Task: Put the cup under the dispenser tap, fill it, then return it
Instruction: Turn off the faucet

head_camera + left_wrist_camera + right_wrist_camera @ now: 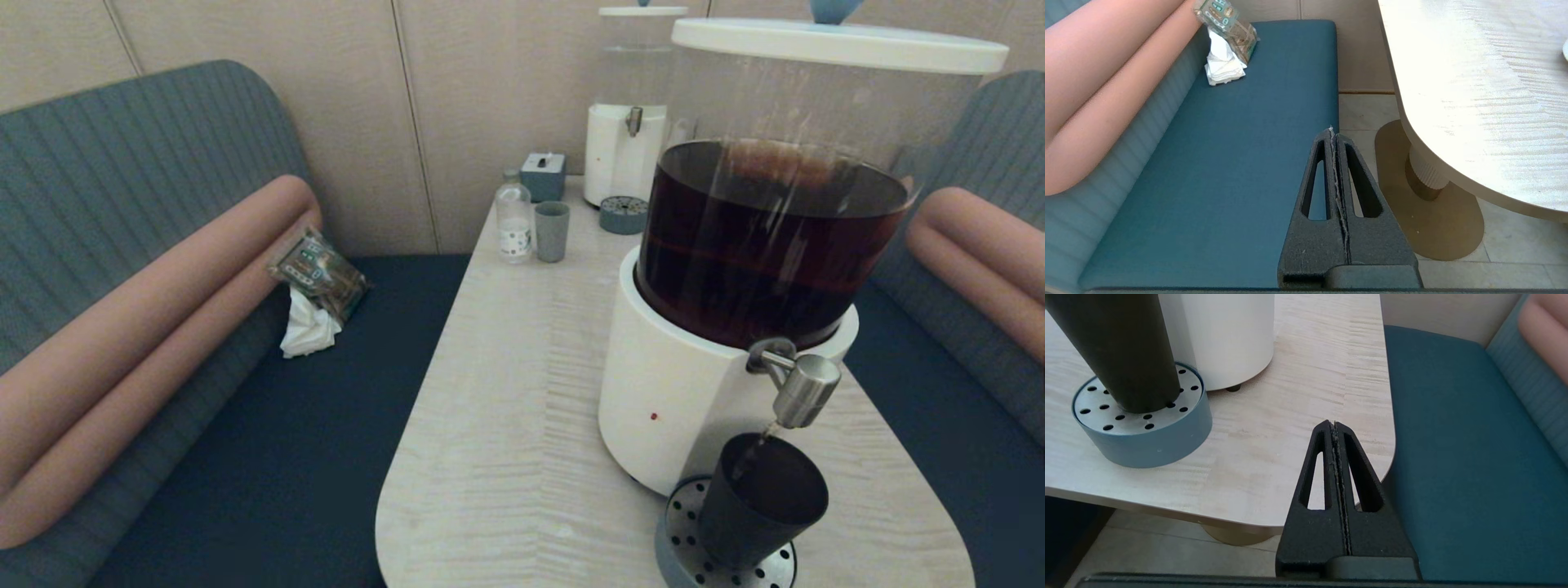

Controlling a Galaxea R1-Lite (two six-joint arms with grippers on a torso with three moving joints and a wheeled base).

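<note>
I see the cup (763, 510) standing upright on the drip tray (682, 555), lower right, under the dispenser tap (804, 390); maybe a thin stream runs in. My right gripper (1334, 424), clenched and empty, is nearer. Left gripper (1331, 130) clenched too.

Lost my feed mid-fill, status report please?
Left gripper shut, beside the bench. Right gripper shut, empty, off the table's corner. Matte black tumbler on perforated drip tray under brushed-steel tap, thin stream running. Nothing in the way.
</note>
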